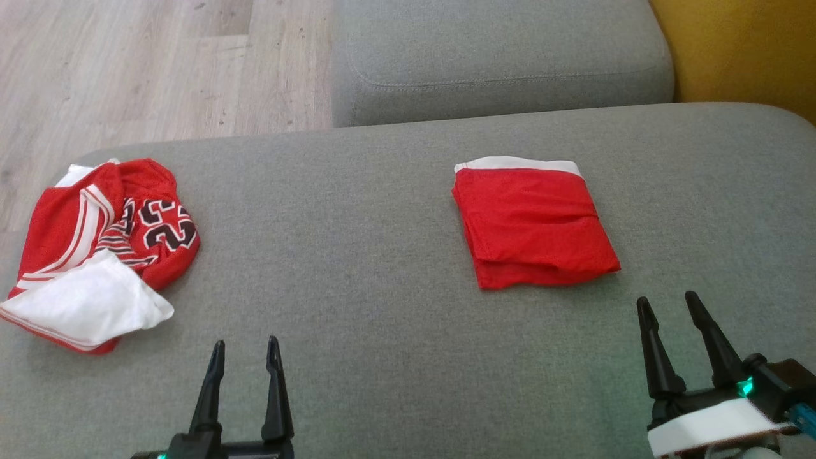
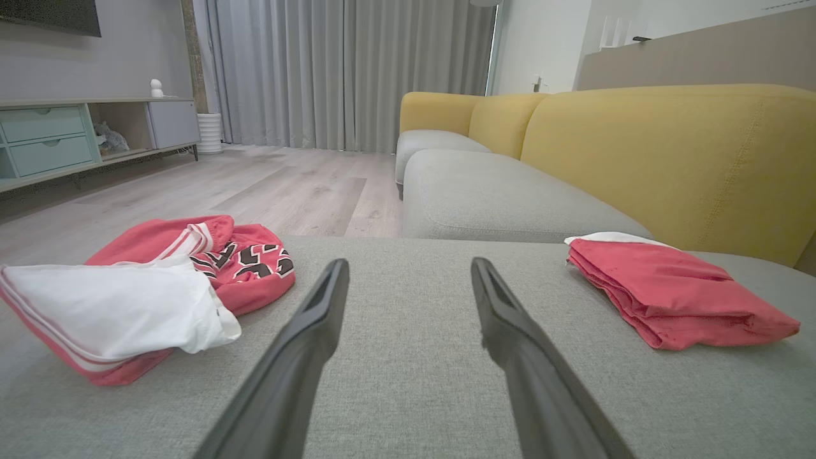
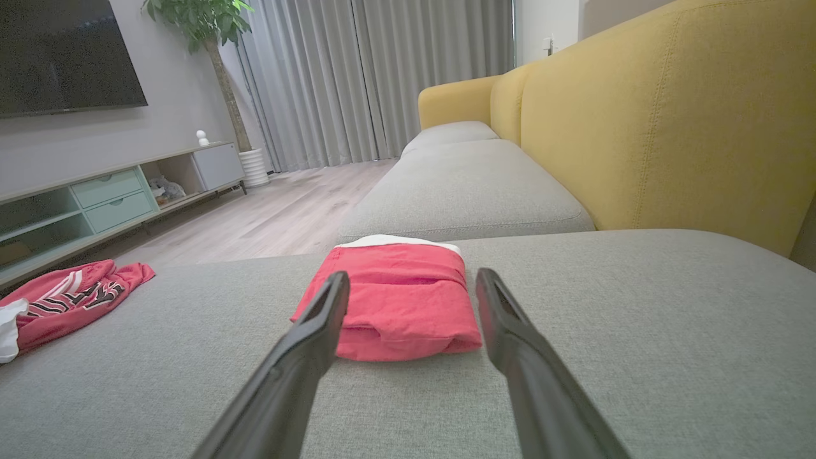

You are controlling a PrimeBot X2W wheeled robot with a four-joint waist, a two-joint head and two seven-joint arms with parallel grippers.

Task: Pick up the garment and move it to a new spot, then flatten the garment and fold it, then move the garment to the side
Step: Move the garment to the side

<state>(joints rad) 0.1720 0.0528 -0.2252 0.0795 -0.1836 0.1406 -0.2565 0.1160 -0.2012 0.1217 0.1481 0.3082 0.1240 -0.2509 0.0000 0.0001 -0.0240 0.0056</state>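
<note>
Head view: wide grey seat cushion, wood floor beyond its far left edge, and yellow backrest at the far right. Crumpled jersey, red with a white lining turned out and dark numerals showing, lies bunched at the cushion's left edge. Folded red garment, a neat rectangle with a white band along its far edge, lies right of centre, well apart from the jersey. Left gripper is at the lower left with its jaws spread, holding nothing. Right gripper is at the lower right, jaws likewise spread and empty, with its tips near the folded garment's near edge but not touching it.

Left wrist view: left gripper points across bare cushion, with the jersey to one side and the folded garment to the other.

Right wrist view: right gripper is aimed straight at the folded garment, which lies flat just beyond the fingertips. The jersey is far off to the left.
</note>
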